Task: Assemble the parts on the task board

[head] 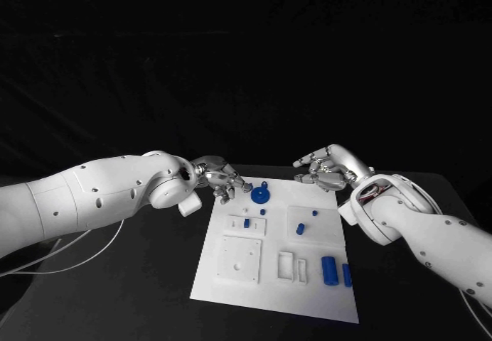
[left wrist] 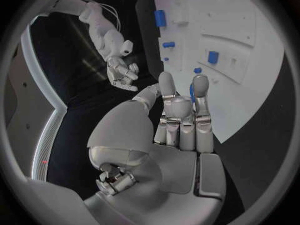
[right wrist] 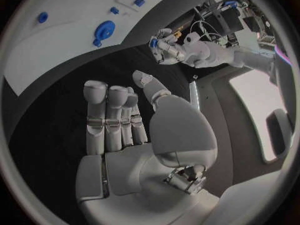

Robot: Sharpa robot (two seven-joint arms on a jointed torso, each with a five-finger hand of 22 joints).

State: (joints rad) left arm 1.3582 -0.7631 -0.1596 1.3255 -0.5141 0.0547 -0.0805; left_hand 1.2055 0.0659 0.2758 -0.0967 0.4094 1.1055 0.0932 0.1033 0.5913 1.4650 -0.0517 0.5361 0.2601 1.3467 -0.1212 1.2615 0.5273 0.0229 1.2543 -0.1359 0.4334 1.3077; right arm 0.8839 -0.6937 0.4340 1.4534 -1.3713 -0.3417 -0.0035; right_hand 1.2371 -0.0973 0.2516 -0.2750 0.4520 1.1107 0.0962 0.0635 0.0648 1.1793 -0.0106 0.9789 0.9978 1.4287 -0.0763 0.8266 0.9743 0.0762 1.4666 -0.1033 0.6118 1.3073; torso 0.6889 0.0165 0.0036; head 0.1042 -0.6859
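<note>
White task board [head: 231,280] flat on black table [head: 123,298], long side running away from the robot. On its far end, blue gear-shaped part [head: 261,193] lying flat, with a tiny blue piece [head: 264,211] just nearer. Small raised white block [head: 254,226] with a short blue peg [head: 246,222] standing in it. Second white block [head: 304,214] to its right, with a blue stub [head: 301,229] at its near edge; in the block or just beside it, cannot tell. Near half: square white plate [head: 239,261] with nothing blue in it, slotted white holder [head: 290,266] likewise. Two blue cylinders [head: 329,270] lying side by side by the board's right edge, outside the holder. Left hand [head: 220,179] at the far left corner of the board, just beside the gear-shaped part, fingertips curled together and pinching a small blue part [right wrist: 153,42], seen from the right wrist. Right hand [head: 326,167] above the board's far right corner, holding nothing, fingers straight and side by side, thumb spread away from them, touching no part.
</note>
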